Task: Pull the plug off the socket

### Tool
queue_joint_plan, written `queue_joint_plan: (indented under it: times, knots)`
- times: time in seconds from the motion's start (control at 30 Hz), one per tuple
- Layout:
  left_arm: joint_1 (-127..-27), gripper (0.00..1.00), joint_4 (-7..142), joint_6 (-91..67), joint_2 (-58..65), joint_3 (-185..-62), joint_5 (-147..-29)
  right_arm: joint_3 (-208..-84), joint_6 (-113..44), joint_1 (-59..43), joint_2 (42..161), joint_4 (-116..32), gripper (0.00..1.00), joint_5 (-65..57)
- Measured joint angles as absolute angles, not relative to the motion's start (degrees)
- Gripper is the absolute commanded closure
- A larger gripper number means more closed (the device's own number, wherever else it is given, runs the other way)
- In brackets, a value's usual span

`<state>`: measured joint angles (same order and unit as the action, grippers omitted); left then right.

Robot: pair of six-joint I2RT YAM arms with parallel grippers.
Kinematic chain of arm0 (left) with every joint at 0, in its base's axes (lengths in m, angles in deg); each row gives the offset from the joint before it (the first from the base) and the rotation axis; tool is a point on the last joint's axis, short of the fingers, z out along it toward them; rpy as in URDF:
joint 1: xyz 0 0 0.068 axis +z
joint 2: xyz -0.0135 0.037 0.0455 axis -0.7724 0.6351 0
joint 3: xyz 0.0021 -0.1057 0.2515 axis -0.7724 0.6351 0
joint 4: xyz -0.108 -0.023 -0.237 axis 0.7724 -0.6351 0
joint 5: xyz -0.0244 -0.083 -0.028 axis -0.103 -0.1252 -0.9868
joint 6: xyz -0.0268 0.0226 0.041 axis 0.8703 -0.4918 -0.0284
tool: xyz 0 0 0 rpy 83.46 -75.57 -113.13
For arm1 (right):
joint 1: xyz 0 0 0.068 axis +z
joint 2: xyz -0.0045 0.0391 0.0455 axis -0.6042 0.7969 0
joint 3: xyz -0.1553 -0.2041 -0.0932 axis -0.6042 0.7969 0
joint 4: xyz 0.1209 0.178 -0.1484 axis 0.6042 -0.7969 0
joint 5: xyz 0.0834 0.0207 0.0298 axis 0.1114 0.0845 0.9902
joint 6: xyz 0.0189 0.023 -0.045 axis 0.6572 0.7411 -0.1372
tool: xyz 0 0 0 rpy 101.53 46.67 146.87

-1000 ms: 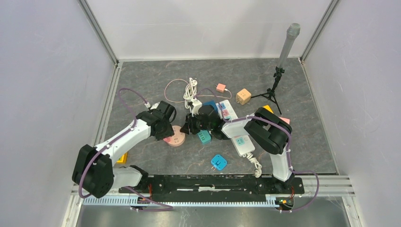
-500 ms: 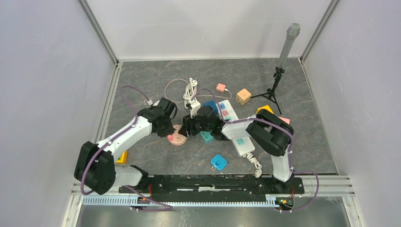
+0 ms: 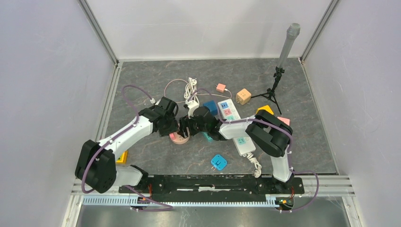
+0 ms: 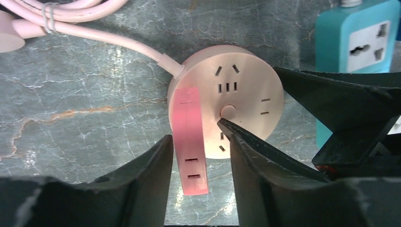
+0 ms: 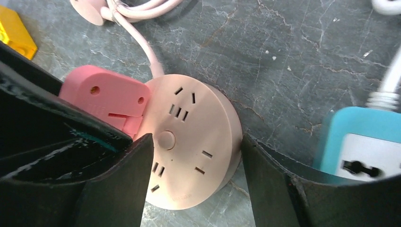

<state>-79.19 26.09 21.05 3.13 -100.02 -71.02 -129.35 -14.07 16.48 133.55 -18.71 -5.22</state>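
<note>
Left gripper [image 4: 201,142]: opening around plug [image 4: 190,142], advancing since last second
Right gripper [image 5: 196,165]: wide, bracing socket [image 5: 189,142]
Plug: seating at socket's 9 o'clock, pull pending

No words, numbers or brand names clear enough to read anywhere. Only slot holes and a round button on the pink socket [image 4: 226,103], plain holes on the pink plug [image 4: 190,140], and tiny blurred marks near the socket's lower edge, too small to read.
</note>
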Motion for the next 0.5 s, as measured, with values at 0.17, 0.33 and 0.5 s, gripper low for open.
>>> queue_joint_plan:
  times: [0.17,0.33,0.5]
  knots:
    - [-79.19,0.54,26.44,20.96,4.47,-100.0,-69.87,-129.92,-13.9,16.94,134.66,-18.71,0.31,-7.36]
    - [-79.19,0.84,26.49,20.63,7.18,-100.0,-69.47,-129.05,-13.7,17.57,134.53,-17.31,0.35,-9.61]
    - [-79.19,0.98,26.47,20.63,7.18,-100.04,-69.52,-127.89,-13.72,18.25,134.38,-15.25,0.39,-11.36]
